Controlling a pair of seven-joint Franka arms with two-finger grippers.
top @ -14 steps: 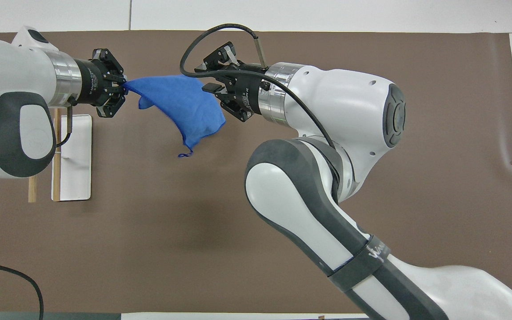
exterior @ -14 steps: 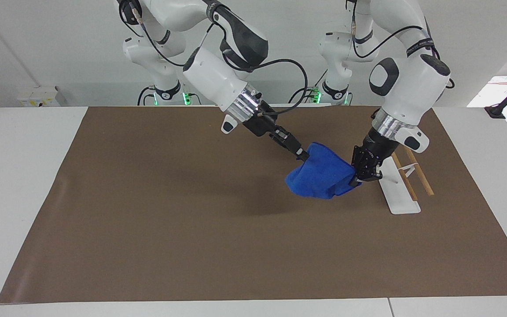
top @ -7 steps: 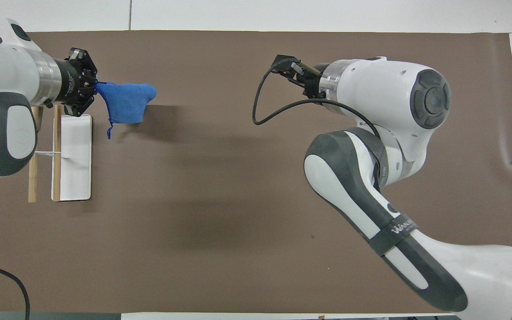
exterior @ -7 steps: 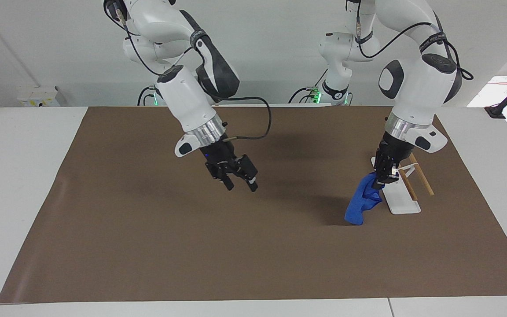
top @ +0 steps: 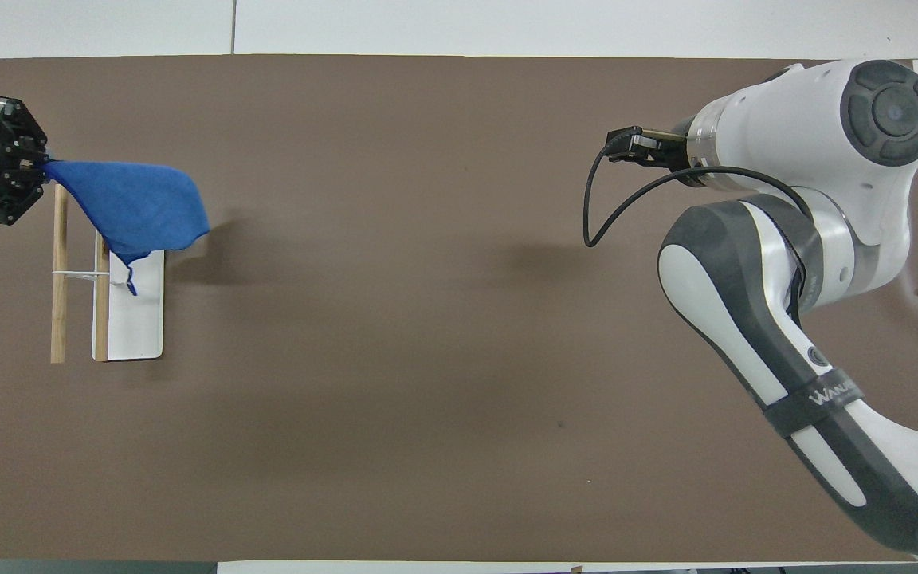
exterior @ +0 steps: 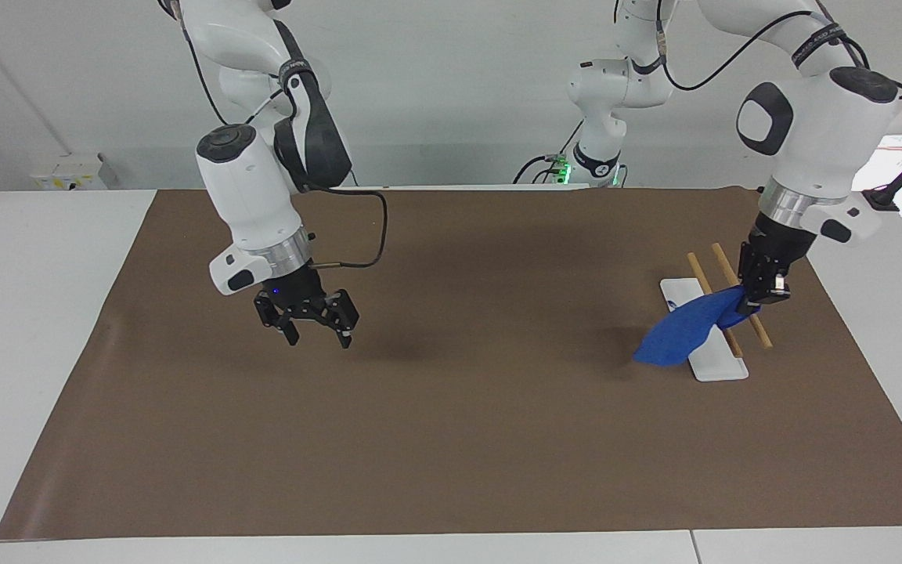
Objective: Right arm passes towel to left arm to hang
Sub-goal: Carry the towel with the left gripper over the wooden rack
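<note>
A: Facing view. What does each claw hold?
B: The left claw (exterior: 764, 291) pinches one corner of the towel (exterior: 678, 333), which hangs in the air above the rack (exterior: 721, 313) (two wooden rails, white base). The right claw (exterior: 318, 327) hangs spread and empty above the brown mat (exterior: 451, 439).

A: Overhead view?
B: The towel (top: 136, 203) hangs from the left claw above the rack (top: 80, 319) at the left arm's end of the desk (top: 507, 24).

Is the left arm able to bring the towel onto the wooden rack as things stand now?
Probably yes. The left gripper is shut on the towel, which already hangs in the air above the rack. The right gripper hangs open over bare mat toward the right arm's end; nothing blocks the way.
</note>
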